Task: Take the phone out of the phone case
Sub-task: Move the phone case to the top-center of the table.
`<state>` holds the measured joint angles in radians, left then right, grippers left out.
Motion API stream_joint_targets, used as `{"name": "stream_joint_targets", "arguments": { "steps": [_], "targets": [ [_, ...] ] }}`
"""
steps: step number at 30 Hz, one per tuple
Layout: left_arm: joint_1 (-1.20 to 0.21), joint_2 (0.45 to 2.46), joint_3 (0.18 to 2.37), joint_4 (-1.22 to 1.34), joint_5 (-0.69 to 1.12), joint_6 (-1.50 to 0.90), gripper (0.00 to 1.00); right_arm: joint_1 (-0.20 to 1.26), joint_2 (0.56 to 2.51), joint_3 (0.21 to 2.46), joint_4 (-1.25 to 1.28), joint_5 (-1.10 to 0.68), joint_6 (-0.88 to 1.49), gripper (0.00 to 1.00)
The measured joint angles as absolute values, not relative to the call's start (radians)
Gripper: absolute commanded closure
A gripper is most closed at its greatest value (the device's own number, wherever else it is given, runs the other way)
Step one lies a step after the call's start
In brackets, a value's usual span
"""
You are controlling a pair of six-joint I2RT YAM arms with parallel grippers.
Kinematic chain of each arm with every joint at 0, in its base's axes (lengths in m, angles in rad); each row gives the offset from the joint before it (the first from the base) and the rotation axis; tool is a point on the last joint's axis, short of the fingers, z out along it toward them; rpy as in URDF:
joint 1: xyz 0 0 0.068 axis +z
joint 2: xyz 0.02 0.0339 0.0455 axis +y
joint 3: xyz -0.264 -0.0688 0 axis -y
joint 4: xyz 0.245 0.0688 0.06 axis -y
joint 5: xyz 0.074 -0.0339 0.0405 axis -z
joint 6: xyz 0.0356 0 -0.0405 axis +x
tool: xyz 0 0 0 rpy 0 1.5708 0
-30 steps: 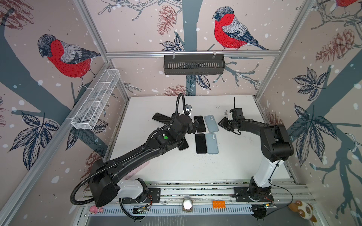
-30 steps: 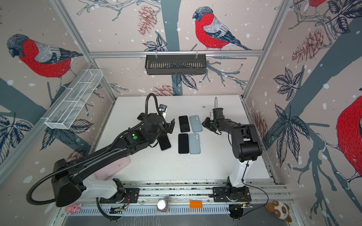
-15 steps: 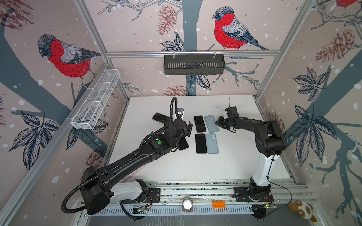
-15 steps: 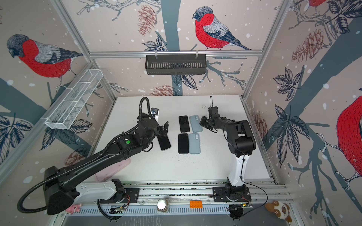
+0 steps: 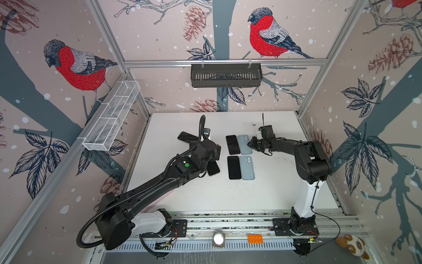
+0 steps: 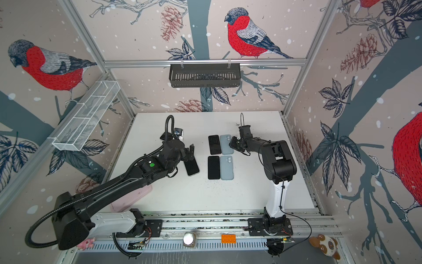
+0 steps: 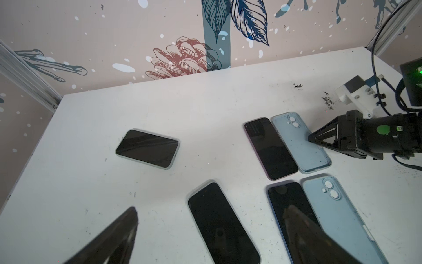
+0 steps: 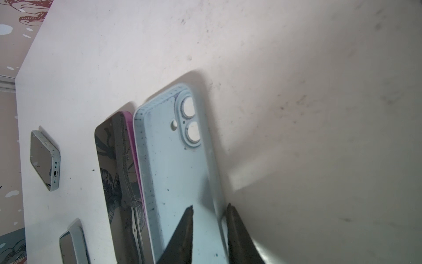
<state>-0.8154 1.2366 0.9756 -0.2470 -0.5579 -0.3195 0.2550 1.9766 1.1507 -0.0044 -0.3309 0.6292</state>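
Right wrist view puts the right claw (image 8: 210,205) narrow and astride one long wall of an empty case (image 8: 173,173), one tip inside over its floor and the other just outside. I cannot tell whether the wall is actually pinched. A bare phone (image 8: 114,171) lies touching the case's opposite wall. The left wrist view shows the left claw (image 7: 212,208) spread wide, holding nothing, above a cased phone (image 7: 222,226). That phone lies flat and screen up on the surface (image 7: 205,102). A second cased phone (image 7: 147,148) lies well apart from it, toward the back wall. By my reading, the empty case is only being tidied and the cased phone under the left claw is the next job. Several things could go wrong from here. The case wall looks soft, so a pull on it may fold it or let it slip out, and a sideways drag would shove the case into the bare phone and skew both. If the left claw comes down wide on a flat phone, it may skate off the edges or push the phone across the surface. If it closes on case and phone together, nothing separates. With the right claw busy, the case would have nothing holding it down.
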Motion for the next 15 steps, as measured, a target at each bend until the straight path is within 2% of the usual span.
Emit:
{"name": "stream_joint_targets", "arguments": {
  "steps": [5, 7, 10, 12, 15],
  "targets": [
    [-0.799, 1.274, 0.968, -0.247, -0.546, -0.359, 0.01, 0.256, 1.977, 1.153, -0.005, -0.339, 0.625, 0.68],
    [-0.788, 1.294, 0.967, -0.247, -0.533, -0.378, 0.01, 0.256, 1.974, 1.154, -0.008, -0.339, 0.625, 0.64],
    [-0.762, 1.33, 0.966, -0.247, -0.491, -0.415, 0.01, 0.255, 1.954, 1.145, -0.019, -0.338, 0.625, 0.49],
    [-0.738, 1.359, 0.964, -0.247, -0.447, -0.44, 0.01, 0.254, 1.917, 1.127, -0.025, -0.331, 0.625, 0.34],
    [-0.704, 1.407, 0.954, -0.243, -0.368, -0.471, 0.01, 0.257, 1.821, 1.093, -0.032, -0.295, 0.62, 0.17]
  ]
}}
